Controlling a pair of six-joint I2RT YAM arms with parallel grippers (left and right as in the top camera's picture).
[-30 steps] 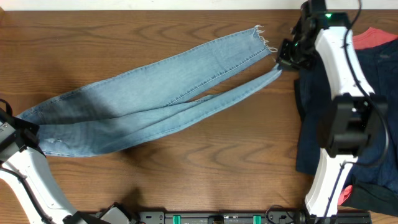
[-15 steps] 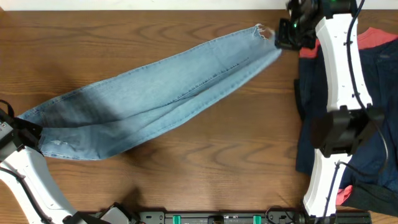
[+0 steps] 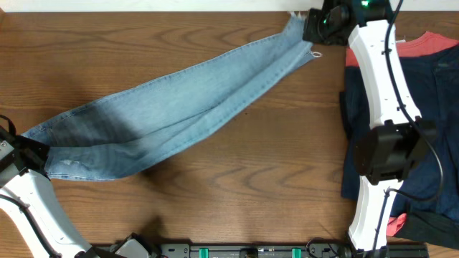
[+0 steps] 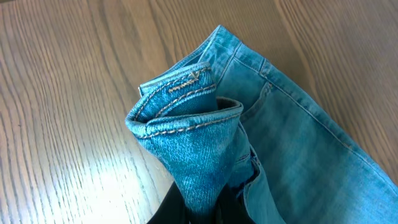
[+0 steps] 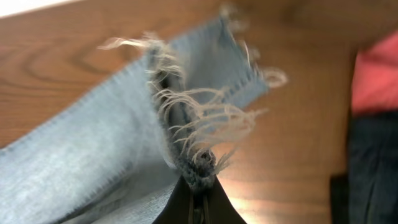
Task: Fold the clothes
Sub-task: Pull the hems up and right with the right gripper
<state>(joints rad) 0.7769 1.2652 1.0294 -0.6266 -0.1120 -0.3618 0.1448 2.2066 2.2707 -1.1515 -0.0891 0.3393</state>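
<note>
Light-blue denim jeans (image 3: pixel 172 115), stretched diagonally, frayed hems

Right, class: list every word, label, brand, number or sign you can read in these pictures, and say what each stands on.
No text can be read anywhere.
The jeans show only stitching and frayed hems, with no tag or brand patch in view.
The dark clothes and the red cloth beside them show no print.
The table is bare wood grain.
</note>
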